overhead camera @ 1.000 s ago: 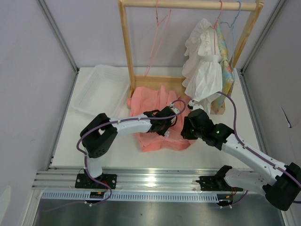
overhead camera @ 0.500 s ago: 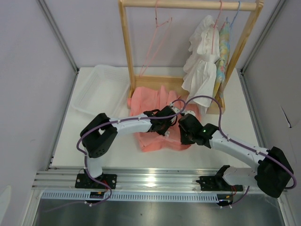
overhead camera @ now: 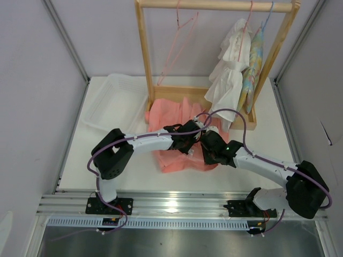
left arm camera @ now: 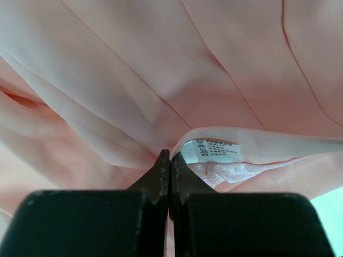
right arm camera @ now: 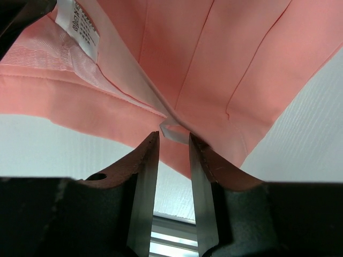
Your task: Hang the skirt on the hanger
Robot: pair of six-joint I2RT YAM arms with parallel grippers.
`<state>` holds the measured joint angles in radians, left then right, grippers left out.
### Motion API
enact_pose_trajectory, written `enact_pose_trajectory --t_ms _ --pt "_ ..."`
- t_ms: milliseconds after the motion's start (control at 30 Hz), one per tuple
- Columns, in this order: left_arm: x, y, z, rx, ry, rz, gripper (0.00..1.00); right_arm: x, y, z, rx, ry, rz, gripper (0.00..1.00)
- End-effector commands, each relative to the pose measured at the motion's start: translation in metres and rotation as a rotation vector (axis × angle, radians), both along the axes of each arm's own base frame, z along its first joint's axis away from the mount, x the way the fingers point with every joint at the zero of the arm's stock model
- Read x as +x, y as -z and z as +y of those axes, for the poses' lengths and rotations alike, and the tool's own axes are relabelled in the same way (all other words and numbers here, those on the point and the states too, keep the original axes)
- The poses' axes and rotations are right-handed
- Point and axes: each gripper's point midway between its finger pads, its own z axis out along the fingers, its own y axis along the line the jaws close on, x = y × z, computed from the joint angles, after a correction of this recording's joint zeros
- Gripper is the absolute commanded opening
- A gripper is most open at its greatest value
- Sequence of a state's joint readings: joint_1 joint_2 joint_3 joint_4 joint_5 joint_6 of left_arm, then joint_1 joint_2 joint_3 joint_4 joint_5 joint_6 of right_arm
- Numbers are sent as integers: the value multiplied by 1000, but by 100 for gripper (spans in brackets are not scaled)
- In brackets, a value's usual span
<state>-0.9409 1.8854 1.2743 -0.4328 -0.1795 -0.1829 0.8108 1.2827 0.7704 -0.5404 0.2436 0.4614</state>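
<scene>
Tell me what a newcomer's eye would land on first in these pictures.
The salmon-pink skirt lies crumpled mid-table, with both arms meeting over it. The left gripper is pinched shut on its cloth beside the label, while the right gripper stands open just short of a small white loop at the skirt's edge. Behind, an empty pink hanger hangs on the wooden rack.

Both arms reach forward and angle inward, wrists nearly meeting. The left end effector [left arm camera: 170, 160] is pinched tight on the skirt [left arm camera: 161, 64]; the right end effector [right arm camera: 172, 140] hangs with jaws parted.
</scene>
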Motion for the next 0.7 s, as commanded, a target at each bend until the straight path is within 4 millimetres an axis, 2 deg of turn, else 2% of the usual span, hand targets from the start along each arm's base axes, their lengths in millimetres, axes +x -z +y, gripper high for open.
enact_pose_trajectory --t_ms 0,200,500,667 --pt "10 -12 -13 -43 7 -19 0 13 -8 4 -13 -3 -59 34" --pt "9 -13 -14 -45 11 -18 0 16 -4 0 -63 4 -68 34" --pt "8 -13 -13 -44 15 -16 0 23 -6 2 -99 6 -92 27" --pt "7 -11 -11 -36 19 -13 0 22 -8 1 -107 15 -83 18"
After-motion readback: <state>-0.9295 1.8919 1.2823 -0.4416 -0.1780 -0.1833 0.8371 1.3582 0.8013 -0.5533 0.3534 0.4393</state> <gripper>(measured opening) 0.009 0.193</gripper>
